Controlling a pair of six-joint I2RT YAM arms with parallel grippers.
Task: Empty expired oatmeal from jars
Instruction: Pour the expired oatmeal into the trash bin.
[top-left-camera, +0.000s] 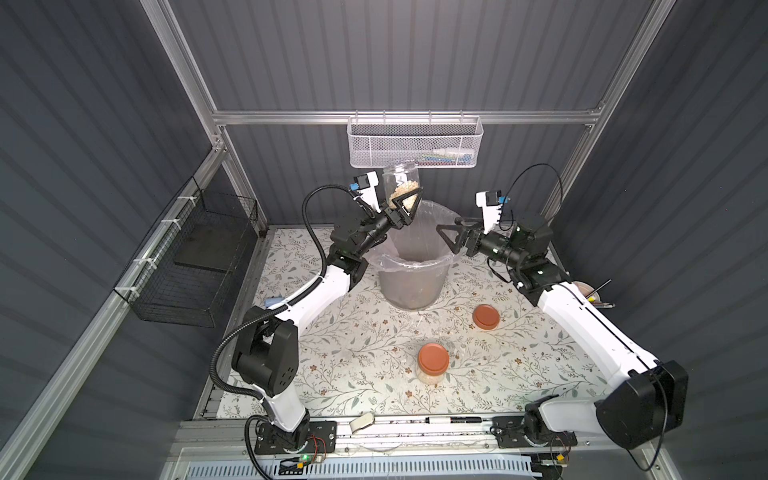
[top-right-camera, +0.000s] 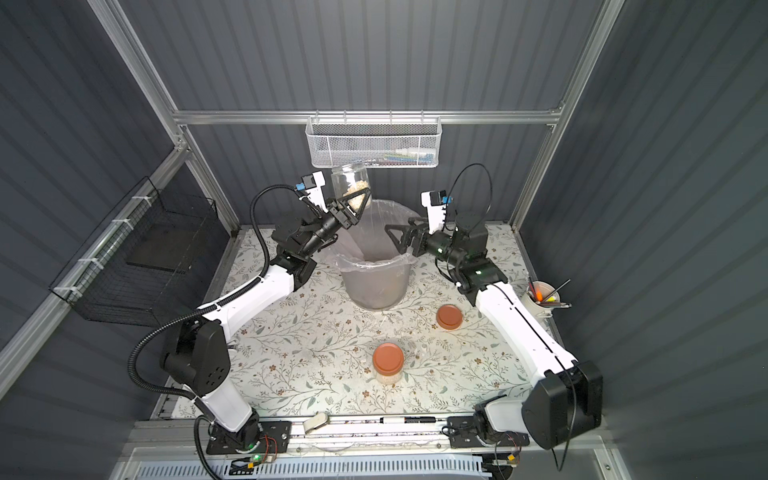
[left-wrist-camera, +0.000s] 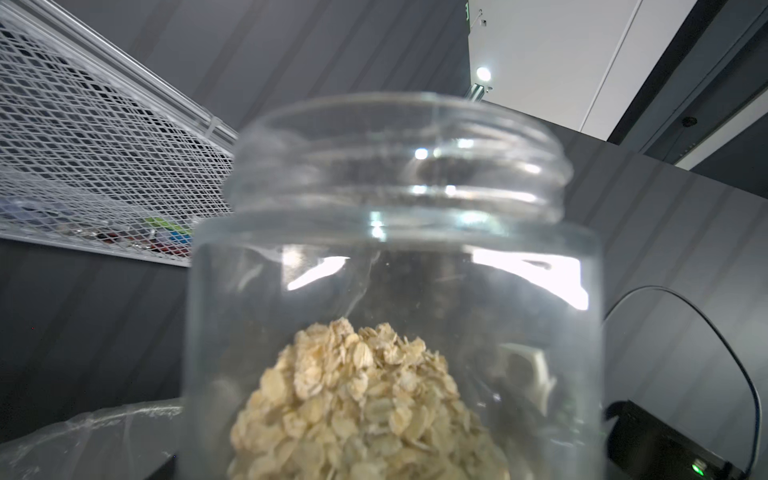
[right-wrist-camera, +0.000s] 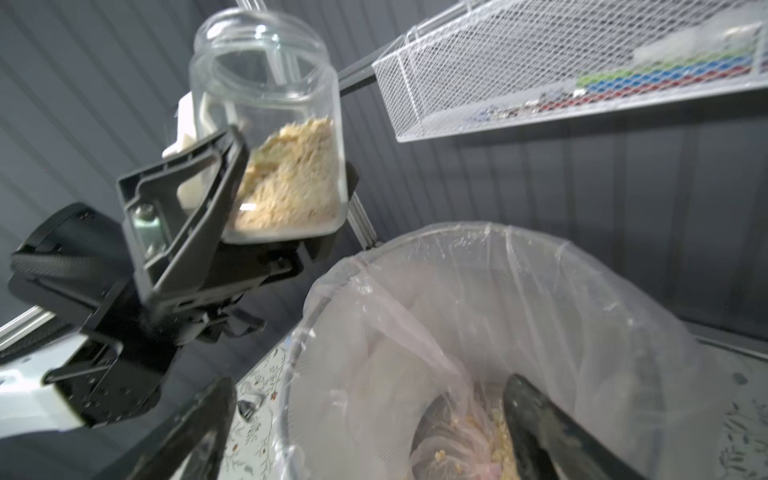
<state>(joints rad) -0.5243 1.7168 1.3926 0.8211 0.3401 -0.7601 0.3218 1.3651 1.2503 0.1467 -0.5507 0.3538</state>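
bin (top-left-camera: 409, 286): grey, biggest container, clear liner (right-wrist-camera: 540, 291) folded over the rim. It stands at the far middle of the floral table (top-left-camera: 353, 332), between my two arms. A little oatmeal lies in the liner's bottom, seen in the right wrist view.
mesh basket (top-left-camera: 415, 143): white, hung on the back rail above the bin. It holds coloured bits at one end, too small to tell.
left gripper (top-left-camera: 405, 199): my fingers are clamped on the lower half of the held jar, raised over the bin's far-left rim.
right gripper (top-left-camera: 451, 232): my fingers are spread wide with nothing between them, over the bin's right rim, pointing in over its mouth.
held jar (top-left-camera: 399, 185): clear, wide threaded mouth, no lid. It is tilted, mouth up and away from the bin.
standing jar (top-left-camera: 432, 368): clear, upright on the near middle of the table, terracotta lid on, well apart from the bin.
loose lid (top-left-camera: 486, 316): flat, round, terracotta. It lies on the table right of the bin, near my right arm.
oatmeal (left-wrist-camera: 357, 407): pale beige flakes heaped in the held jar's lower part, sloped to one side. A second layer sits in the bottom of the standing jar.
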